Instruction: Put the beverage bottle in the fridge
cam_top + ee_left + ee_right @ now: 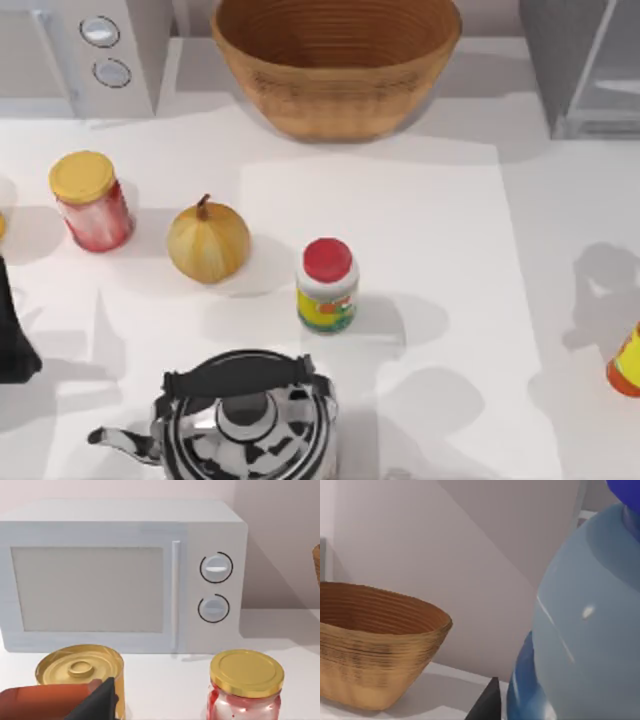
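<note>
Right tool (pixel 492 700) grip state unclear; beverage bottle (pixel 585 630) close up: clear bluish body, blue cap.

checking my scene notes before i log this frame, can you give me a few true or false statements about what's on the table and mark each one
1. The wicker basket stands at the back of the table. True.
2. The red-capped jar lies on its side. False: it stands upright, between the onion and the kettle.
3. The yellow-lidded jar is left of the onion in the top view. True.
4. The microwave has its door open. False: the door is closed, with two round dials beside it.
5. The beverage bottle sits close against the right wrist camera. True.
</note>
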